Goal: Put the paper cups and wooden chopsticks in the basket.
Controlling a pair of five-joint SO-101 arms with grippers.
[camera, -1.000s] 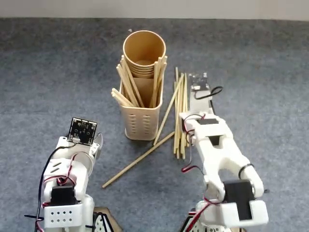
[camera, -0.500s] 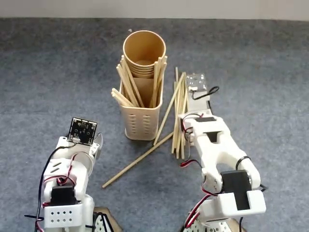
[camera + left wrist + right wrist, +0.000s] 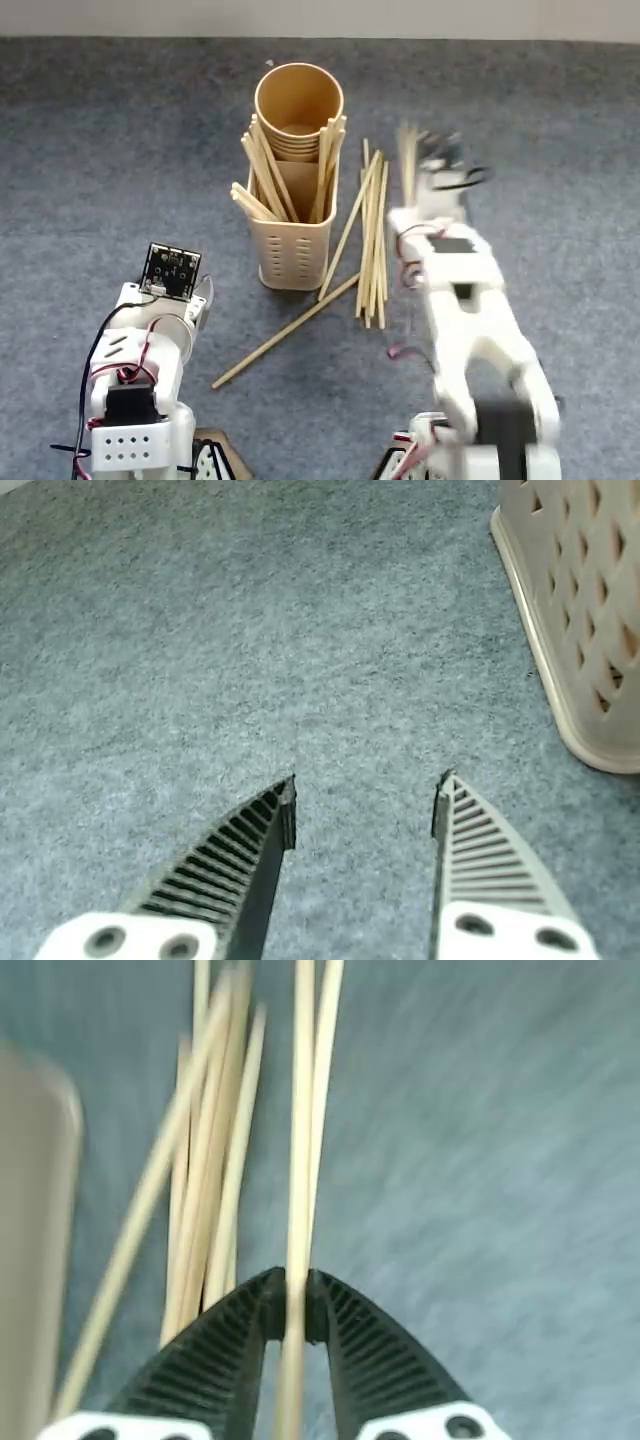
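The right gripper (image 3: 295,1295) has swung rightward, drawing chopsticks (image 3: 303,1110) off the pile (image 3: 372,240).

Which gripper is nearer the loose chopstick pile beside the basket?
Right. The right gripper, shut on chopsticks, is right beside the pile; the left gripper sits open across the basket from it.

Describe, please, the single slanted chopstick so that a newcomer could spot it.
Find the basket in the middle of the carpet. Just in front of it, toward the left arm, lies one chopstick. It slants across, while the pile beside the basket runs straight away.
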